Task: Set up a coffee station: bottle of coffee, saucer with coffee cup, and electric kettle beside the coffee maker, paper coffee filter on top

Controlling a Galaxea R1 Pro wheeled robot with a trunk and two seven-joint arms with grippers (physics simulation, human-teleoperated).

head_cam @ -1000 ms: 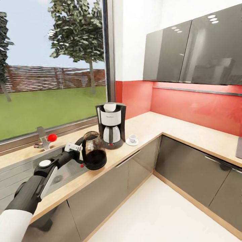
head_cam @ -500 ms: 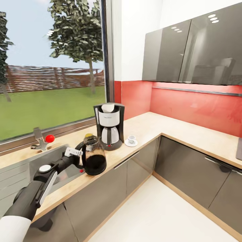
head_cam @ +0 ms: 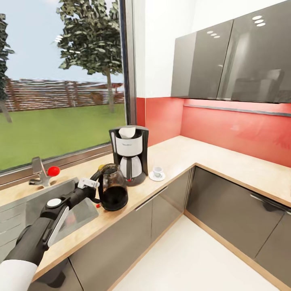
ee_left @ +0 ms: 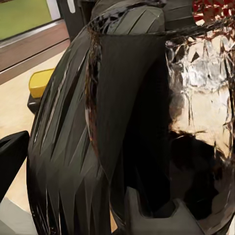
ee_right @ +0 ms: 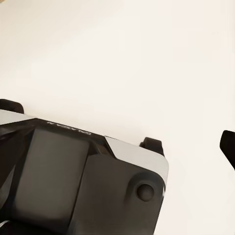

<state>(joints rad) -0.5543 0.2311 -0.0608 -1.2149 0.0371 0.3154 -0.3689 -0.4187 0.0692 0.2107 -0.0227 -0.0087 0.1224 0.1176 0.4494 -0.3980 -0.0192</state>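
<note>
The countertop (head_cam: 226,159) runs in an L, from the sink (head_cam: 24,202) under the window (head_cam: 60,81) along to the corner and then off to the right beneath the dark wall cabinets (head_cam: 226,60). Its front edge lies just ahead of the electric kettle (head_cam: 112,188), which stands upright near that edge, close to the sink's right rim. Behind the kettle and just beside it stands the coffee maker (head_cam: 129,154), with a pale shape in its open top that may be the paper filter, though the head view is too coarse to be sure. To the coffee maker's right, near but apart from it, the coffee cup (head_cam: 158,171) sits on the saucer (head_cam: 157,176). Right of the saucer the counter is bare wood all the way round the corner, and the white floor (head_cam: 194,258) in front of the lower cabinets is open.

The left gripper (head_cam: 93,190) reaches from over the sink and is clenched on the kettle's black handle at the kettle's left side. In the left wrist view the handle and dark glass body (ee_left: 147,122) sit right against the camera, with one finger (ee_left: 10,156) at the edge of the picture and a yellow object (ee_left: 41,82) on the counter beyond.

The right wrist view looks past the robot's grey and black casing (ee_right: 73,181) at a plain pale surface; whether the right gripper is closed or released cannot be told.
</note>
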